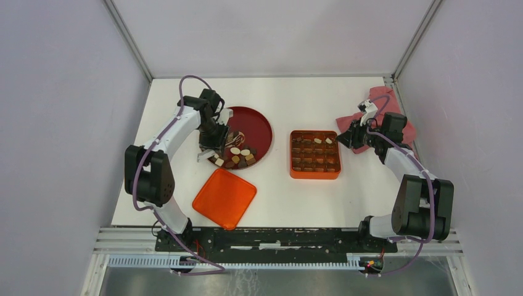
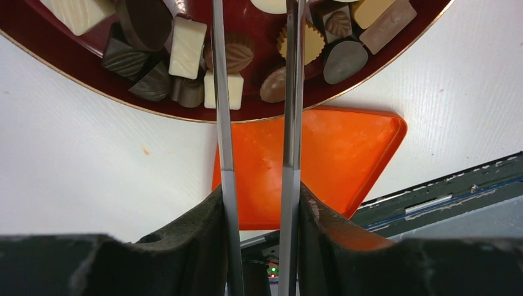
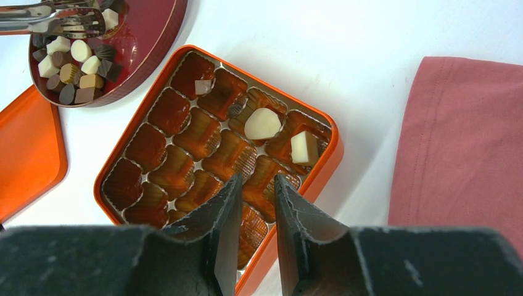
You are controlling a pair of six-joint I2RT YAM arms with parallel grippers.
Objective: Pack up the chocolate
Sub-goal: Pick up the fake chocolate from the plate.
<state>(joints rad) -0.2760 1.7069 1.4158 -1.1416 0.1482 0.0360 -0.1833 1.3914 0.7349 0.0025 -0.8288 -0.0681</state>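
Observation:
Several chocolates (image 1: 237,157), dark brown, tan and cream-white, lie heaped on the near side of the round dark red plate (image 1: 256,120). My left gripper (image 1: 213,145) hangs over them, shut on metal tongs (image 2: 225,123) whose two blades reach out above the chocolates (image 2: 187,46); the tips run out of the left wrist view. The orange compartment box (image 1: 315,176) stands right of the plate. Two pale chocolates (image 3: 262,123) sit in its far row. My right gripper (image 1: 345,137) hovers by the box's far right corner, its fingers slightly apart with nothing between them (image 3: 257,179).
An orange lid (image 1: 224,197) lies in front of the plate, near the left arm's base. A red cloth (image 1: 385,98) is bunched at the back right under the right arm. White walls close in the table on three sides.

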